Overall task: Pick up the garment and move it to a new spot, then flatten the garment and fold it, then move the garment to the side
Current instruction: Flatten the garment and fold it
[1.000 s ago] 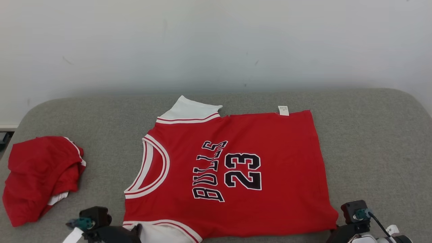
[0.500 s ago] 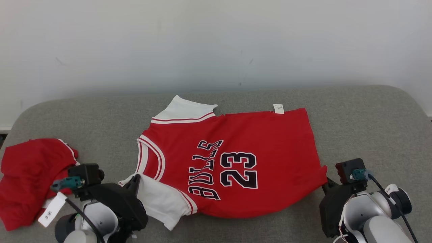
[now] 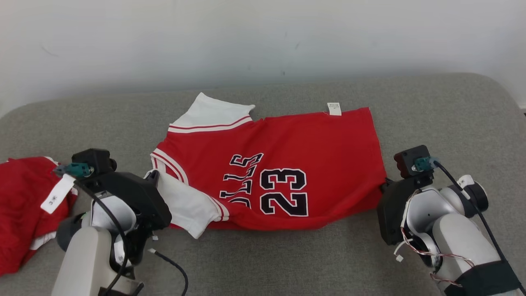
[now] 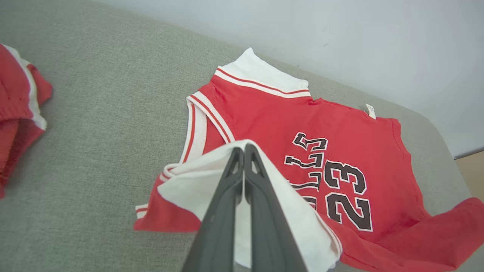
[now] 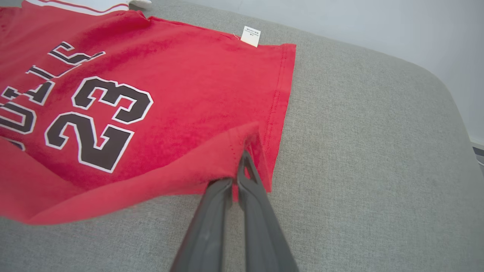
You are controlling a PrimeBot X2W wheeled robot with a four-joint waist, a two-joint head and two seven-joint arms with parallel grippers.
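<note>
Pale wall rises behind the grey cushion, which carries everything. The red jersey lies on the cushion's middle. A second ago it lay flat; now its near edge is lifted toward the cushion's far side, so the fold looks under way. A red heap sits at the cushion's left end. The left gripper is clamped on the white sleeve, the right gripper on the hem corner.

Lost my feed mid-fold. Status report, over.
Left tool shut on sleeve of jersey. Right tool shut on hem corner. Near edge raised, far half flat on cushion. Second red garment lies left, clear of jersey.
</note>
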